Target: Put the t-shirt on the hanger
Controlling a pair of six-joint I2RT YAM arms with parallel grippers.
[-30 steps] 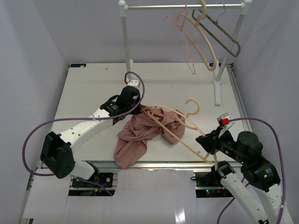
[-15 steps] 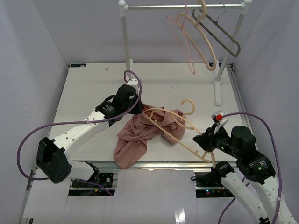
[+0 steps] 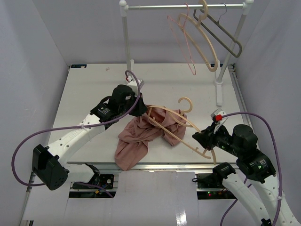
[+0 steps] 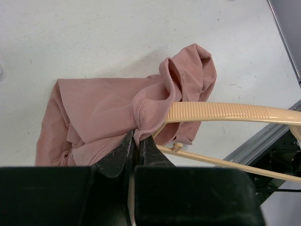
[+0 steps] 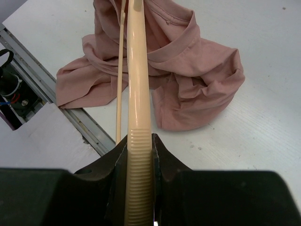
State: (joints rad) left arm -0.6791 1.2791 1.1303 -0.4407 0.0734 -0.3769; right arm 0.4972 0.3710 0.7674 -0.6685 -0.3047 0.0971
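Your left end effector point(image 4: 138, 143) pinches the t-shirt point(image 4: 94, 106) collar; your right end effector point(image 5: 139, 147) clamps the hanger point(image 5: 136, 70). The t-shirt reaches the table's point(image 3: 89, 84) near edge.

t-shirt point(image 3: 134, 141) bunched on table point(image 3: 89, 89); hanger point(image 3: 188, 123) across it

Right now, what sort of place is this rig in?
Likely a lab test cell: plain walls box in a white table with a white tubular clothes rail, a dusty-pink fabric t-shirt and a pale beige plastic hanger.

Soft matt cloth t-shirt point(image 4: 94, 108) — ribbed hanger point(image 4: 221, 112)
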